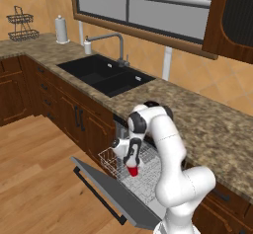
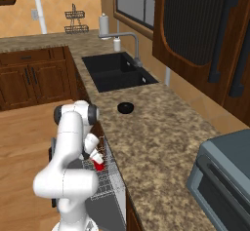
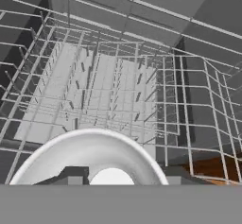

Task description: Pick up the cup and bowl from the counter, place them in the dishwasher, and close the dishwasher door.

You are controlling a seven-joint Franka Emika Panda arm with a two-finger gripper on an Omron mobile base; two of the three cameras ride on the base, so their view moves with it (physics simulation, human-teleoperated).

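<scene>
The red cup [image 1: 132, 170] is held in my gripper, just above the white wire rack [image 1: 112, 160] of the open dishwasher. In the right base view, the cup [image 2: 99, 165] shows as a red patch at the gripper [image 2: 97, 158]. From the hand view, the cup's white rim [image 3: 90, 140] lies between my fingertips [image 3: 73, 176], which stand apart on either side of it and hold it. The black bowl [image 2: 125, 107] sits on the granite counter [image 2: 156, 142] near the sink. The grey dishwasher door [image 1: 111, 191] hangs open and down.
A black double sink [image 1: 106, 75] with a faucet [image 1: 118, 45] is set in the counter to the left. A paper towel roll [image 1: 61, 29] and wire basket [image 1: 22, 25] stand in the far corner. A grey appliance [image 2: 224, 176] sits at the right. Wooden floor [image 1: 39, 178] lies open beside the door.
</scene>
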